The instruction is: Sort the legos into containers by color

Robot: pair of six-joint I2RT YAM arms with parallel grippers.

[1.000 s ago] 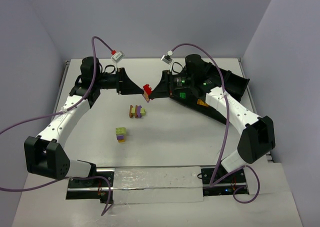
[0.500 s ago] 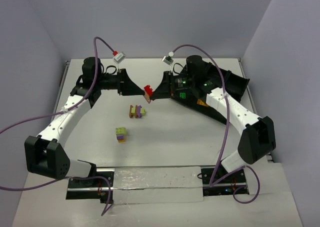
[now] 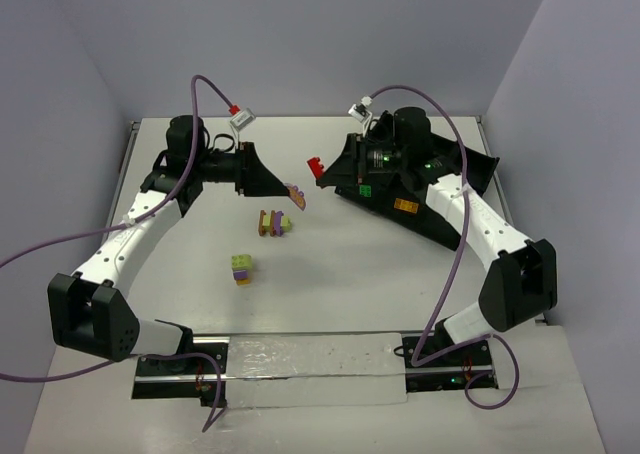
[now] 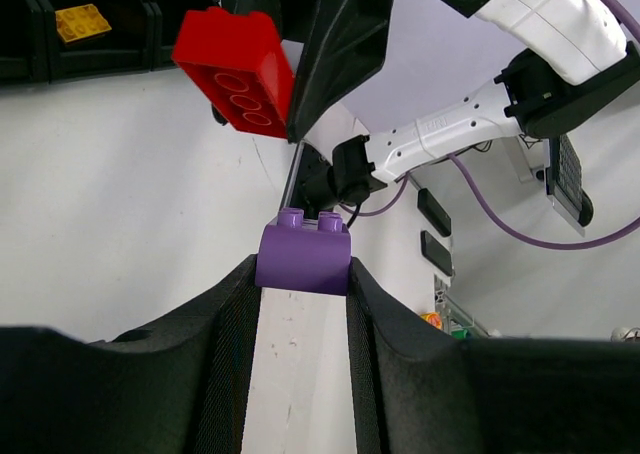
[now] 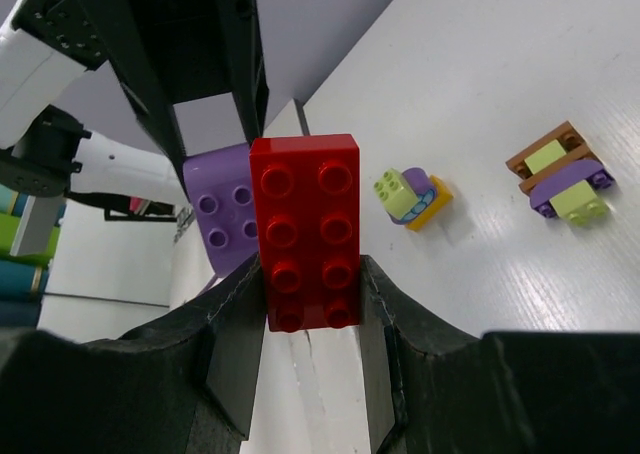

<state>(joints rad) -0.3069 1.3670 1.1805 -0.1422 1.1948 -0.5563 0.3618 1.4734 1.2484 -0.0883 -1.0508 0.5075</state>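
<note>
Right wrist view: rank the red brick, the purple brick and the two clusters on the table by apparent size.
1. red brick, though it is nearest the lens.
2. purple brick, partly hidden, and brown-topped cluster: they look about alike.
3. orange-based cluster, smallest.

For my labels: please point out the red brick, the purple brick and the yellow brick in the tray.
red brick (image 5: 305,229), right wrist view, its studded face.
purple brick (image 4: 303,262), left wrist view, its side wall.
yellow brick (image 4: 82,22), left wrist view, its upper face.
</note>
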